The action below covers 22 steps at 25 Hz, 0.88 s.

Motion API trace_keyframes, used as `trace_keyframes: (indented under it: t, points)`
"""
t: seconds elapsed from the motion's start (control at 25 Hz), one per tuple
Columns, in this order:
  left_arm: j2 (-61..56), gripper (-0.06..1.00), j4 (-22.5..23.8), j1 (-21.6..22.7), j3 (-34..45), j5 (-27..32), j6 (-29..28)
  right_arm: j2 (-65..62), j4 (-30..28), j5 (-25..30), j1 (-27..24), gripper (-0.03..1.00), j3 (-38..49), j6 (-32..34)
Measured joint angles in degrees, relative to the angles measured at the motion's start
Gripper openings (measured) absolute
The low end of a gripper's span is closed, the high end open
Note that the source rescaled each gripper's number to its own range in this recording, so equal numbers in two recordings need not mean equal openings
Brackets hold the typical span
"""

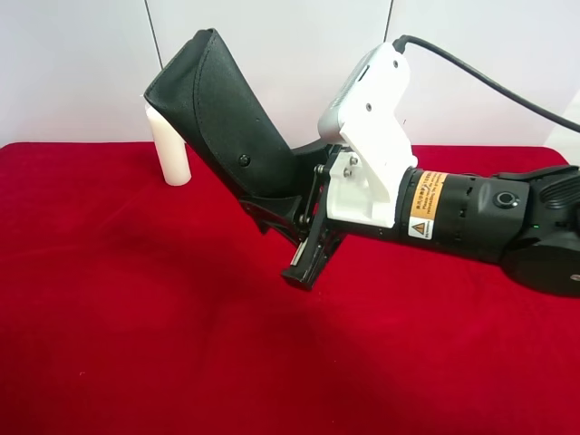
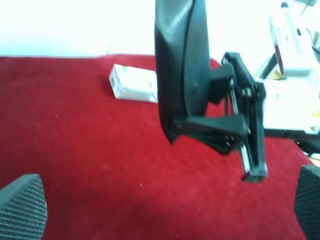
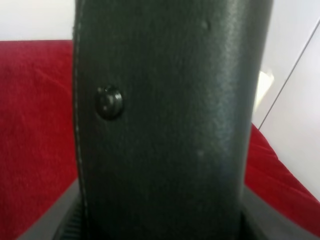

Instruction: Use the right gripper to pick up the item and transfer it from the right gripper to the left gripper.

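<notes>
I've got the case [image 1: 222, 118] in the right gripper [image 1: 272, 207], jaws pinched narrow on its lower end. It's up off the red surface [image 1: 136, 344], tilting toward the back edge. My right wrist view is filled with black leather, and the snap button [image 3: 109, 101] faces the camera. The candle [image 1: 169, 149] stands upright near the back edge, right by the case's top end from the high camera. The left gripper [image 2: 165, 210] looks at the case edge-on, jaws spread wide with nothing between them, and I see pads [image 2: 22, 207] at both corners. The carton [image 2: 132, 84] lies flat on the surface beyond the case.
</notes>
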Motion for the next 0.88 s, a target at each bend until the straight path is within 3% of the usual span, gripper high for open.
trace_keyframes:
  t: [0.44, 0.88]
  points:
    - [10.31, 1.00, 0.96, 0.00, 0.00, -7.60, 5.91, 0.00, 0.00, 0.00, 0.00, 0.06, 0.00, 0.00]
    - [14.50, 1.00, 2.52, 0.00, -1.03, -10.24, 6.62, 0.00, 0.00, 0.00, 0.00, 0.06, 0.00, 0.00]
